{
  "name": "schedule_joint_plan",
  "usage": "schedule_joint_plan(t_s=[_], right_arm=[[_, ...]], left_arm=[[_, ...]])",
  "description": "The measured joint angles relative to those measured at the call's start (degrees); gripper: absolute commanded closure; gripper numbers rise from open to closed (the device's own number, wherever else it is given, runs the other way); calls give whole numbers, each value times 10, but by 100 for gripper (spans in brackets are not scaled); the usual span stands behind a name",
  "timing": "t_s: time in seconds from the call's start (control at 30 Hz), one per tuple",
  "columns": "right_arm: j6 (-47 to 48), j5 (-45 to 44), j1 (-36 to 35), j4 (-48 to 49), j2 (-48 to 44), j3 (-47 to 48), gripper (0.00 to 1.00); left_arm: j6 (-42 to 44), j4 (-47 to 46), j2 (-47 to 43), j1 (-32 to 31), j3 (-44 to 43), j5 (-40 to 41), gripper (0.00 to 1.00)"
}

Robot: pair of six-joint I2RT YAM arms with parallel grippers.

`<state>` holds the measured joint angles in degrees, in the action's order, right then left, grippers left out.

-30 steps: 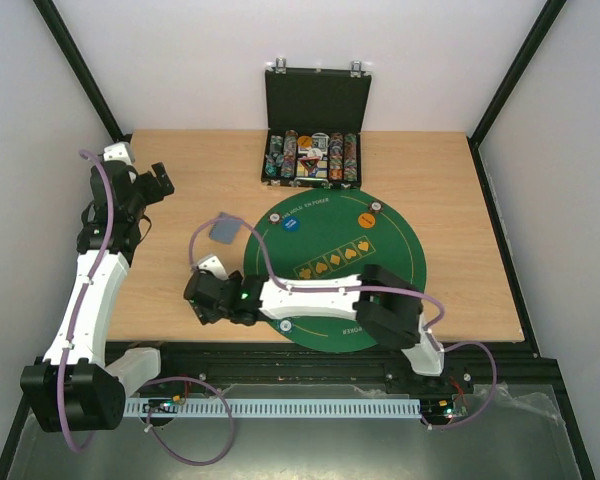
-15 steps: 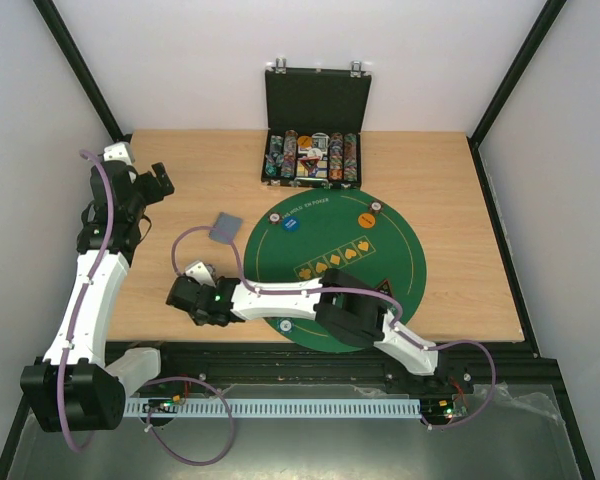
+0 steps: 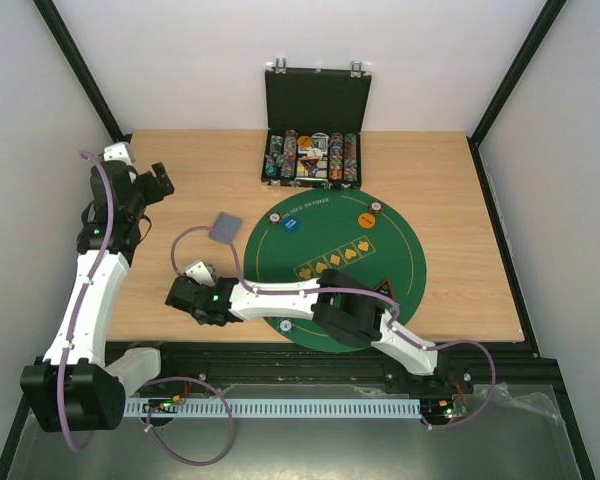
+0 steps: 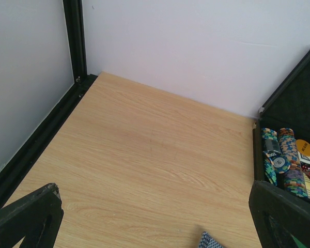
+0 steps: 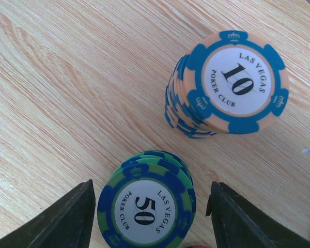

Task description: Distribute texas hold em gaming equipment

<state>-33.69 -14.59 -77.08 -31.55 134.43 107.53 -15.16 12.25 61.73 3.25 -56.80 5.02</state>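
In the right wrist view a green-and-blue stack of "50" poker chips (image 5: 147, 206) stands on the wood between my right gripper's (image 5: 151, 219) fingers (image 5: 67, 222), with a gap on each side, so the jaws are open. A taller orange-and-blue "10" chip stack (image 5: 230, 85) stands just beyond it. From above, the right gripper (image 3: 183, 297) hangs left of the green mat (image 3: 380, 255) and hides one stack and part of the other. Grey-blue cards (image 3: 224, 227) lie on the wood. My left gripper (image 3: 152, 190) is open and empty, raised at the far left.
The open black case (image 3: 314, 100) with chip rows stands at the back. On the mat lie a blue button (image 3: 291, 224), an orange button (image 3: 365, 219), a chip (image 3: 376, 207) at its far edge and a black-and-red marker (image 3: 385, 290).
The right arm reached further left, carrying its gripper from the mat's left edge out over the bare wood. The left arm has not moved.
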Motion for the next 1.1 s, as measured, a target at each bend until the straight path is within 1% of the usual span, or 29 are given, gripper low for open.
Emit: schedule_joint_plan(t_s=[0.43, 0.83, 1.1], right_arm=[[-2, 1, 6, 0, 5, 6, 53], [-2, 8, 9, 0, 7, 7, 52], [-2, 11, 10, 0, 7, 7, 61]], left_arm=[[0, 0, 0, 0, 0, 0, 0], [0, 0, 0, 0, 0, 0, 1], [0, 0, 0, 0, 0, 0, 1]])
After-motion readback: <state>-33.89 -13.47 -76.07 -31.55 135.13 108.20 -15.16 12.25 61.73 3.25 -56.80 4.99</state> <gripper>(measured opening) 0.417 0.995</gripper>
